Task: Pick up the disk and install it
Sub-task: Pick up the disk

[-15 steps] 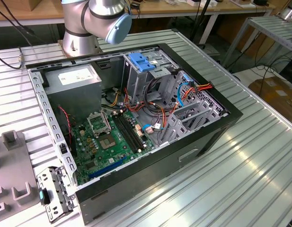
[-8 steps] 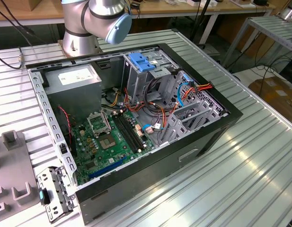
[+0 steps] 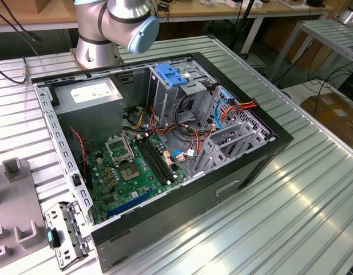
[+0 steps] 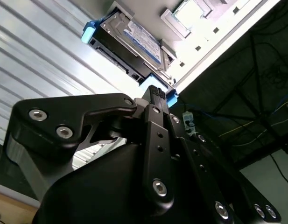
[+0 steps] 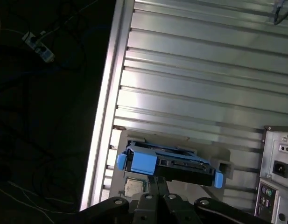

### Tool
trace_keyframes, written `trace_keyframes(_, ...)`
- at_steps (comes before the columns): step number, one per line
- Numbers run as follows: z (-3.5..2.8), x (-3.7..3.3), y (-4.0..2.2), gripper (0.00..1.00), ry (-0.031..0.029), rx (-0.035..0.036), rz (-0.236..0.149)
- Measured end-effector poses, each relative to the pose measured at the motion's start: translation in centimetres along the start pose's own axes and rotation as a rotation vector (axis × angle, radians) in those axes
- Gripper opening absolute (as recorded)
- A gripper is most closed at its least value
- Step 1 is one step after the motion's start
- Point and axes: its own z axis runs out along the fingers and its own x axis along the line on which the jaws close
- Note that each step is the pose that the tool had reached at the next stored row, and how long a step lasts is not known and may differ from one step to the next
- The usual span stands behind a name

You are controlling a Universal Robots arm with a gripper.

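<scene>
Both wrist views show the jaws well above the disk (image 4: pixel 129 39) (image 5: pixel 181 164) on the ribbed bench (image 5: pixel 204 70). They do not clench it.

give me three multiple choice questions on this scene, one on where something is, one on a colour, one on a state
1. The disk lies: A) on a shelf B) on the ribbed table, near its edge C) on the floor.
2. The disk's rails are: A) red B) yellow C) blue.
3. The computer case is: A) open B) shut C) upside down.
Answers: B, the first wrist view shows it on a grey holder on the table; C, bright blue ends frame it; A, the circuit board shows from above.
</scene>
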Motion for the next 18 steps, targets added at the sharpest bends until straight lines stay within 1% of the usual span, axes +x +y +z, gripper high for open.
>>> trace_keyframes(7,0.04,0.00,0.00,0.11,0.0041,-0.0002,-0.124)
trace_keyframes(8,0.04,0.00,0.00,0.11,0.0053,-0.0003,-0.156)
trace_keyframes(9,0.06,0.00,0.00,0.11,0.0071,-0.0008,-0.213)
trace_keyframes(10,0.08,0.00,0.00,0.11,0.0082,-0.0011,-0.247)
trace_keyframes(11,0.08,0.00,0.00,0.11,0.0090,-0.0014,-0.274)
trace_keyframes(12,0.09,0.00,0.00,0.11,0.0096,-0.0016,-0.291)
trace_keyframes(15,0.12,0.00,0.00,0.11,0.0127,-0.0026,-0.390)
trace_keyframes(18,0.14,0.00,0.00,0.11,0.0145,-0.0031,-0.445)
